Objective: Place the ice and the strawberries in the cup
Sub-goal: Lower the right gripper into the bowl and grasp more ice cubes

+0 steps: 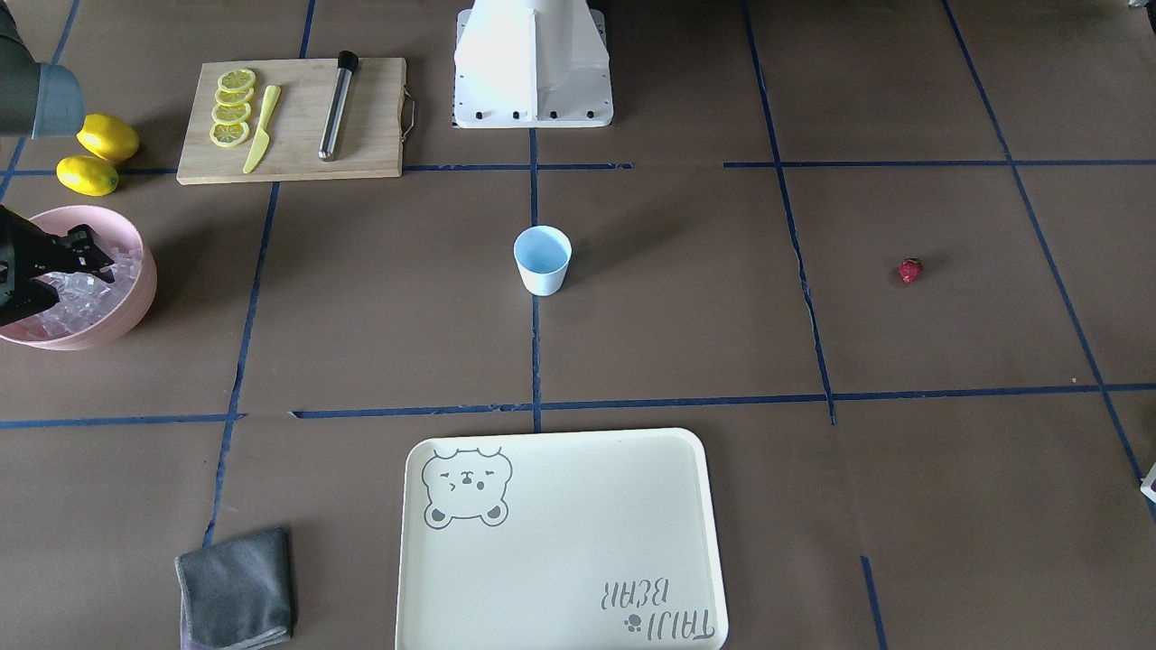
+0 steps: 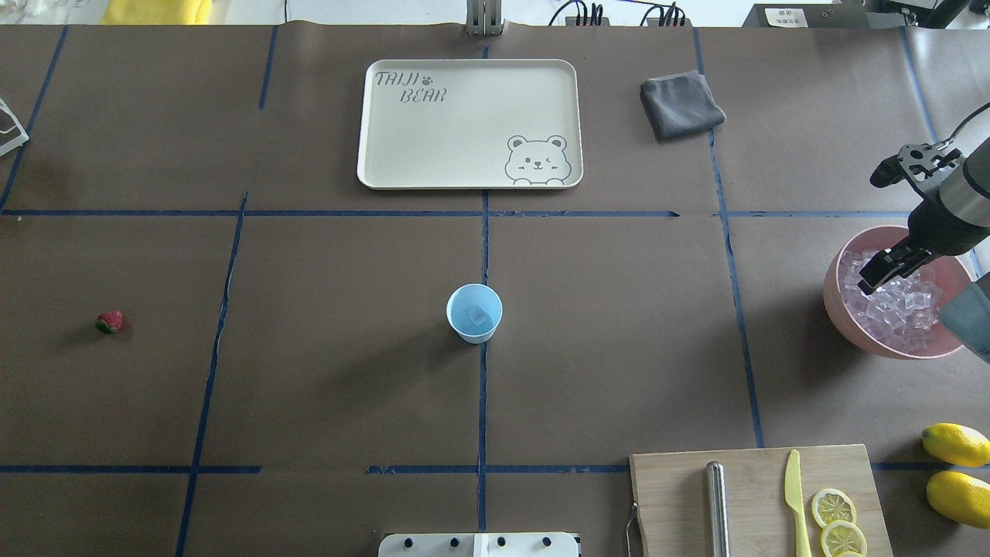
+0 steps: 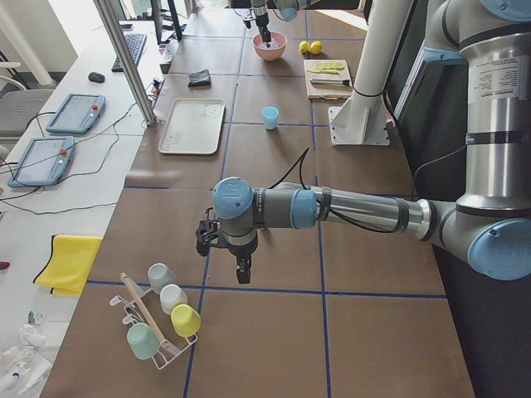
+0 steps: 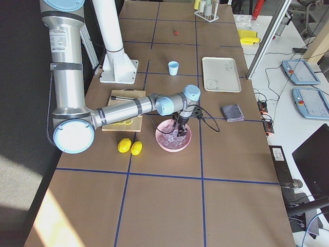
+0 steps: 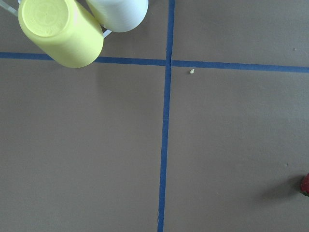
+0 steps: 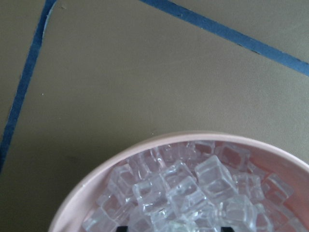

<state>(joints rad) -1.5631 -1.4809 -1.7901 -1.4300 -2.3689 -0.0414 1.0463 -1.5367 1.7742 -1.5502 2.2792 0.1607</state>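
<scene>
The pale blue cup (image 2: 474, 312) stands upright at the table's centre with one ice cube (image 2: 478, 314) inside. More ice (image 2: 897, 303) fills the pink bowl (image 2: 831, 290) at the robot's right. My right gripper (image 2: 878, 278) reaches down into that bowl, open, its tips apart over the cubes (image 6: 183, 188); I see nothing gripped between them. The strawberry (image 2: 109, 322) lies alone far out on the robot's left side, also at the edge of the left wrist view (image 5: 305, 185). My left gripper (image 3: 242, 278) hangs over bare table near a cup rack; I cannot tell whether it is open.
A cutting board (image 2: 681, 503) with lemon slices, a yellow knife (image 2: 795, 495) and a metal rod lies near the robot's right. Two lemons (image 2: 957, 464) sit beside it. A cream tray (image 2: 464, 178) and grey cloth (image 2: 681, 104) lie at the far side. A rack of cups (image 3: 162, 319) stands by the left arm.
</scene>
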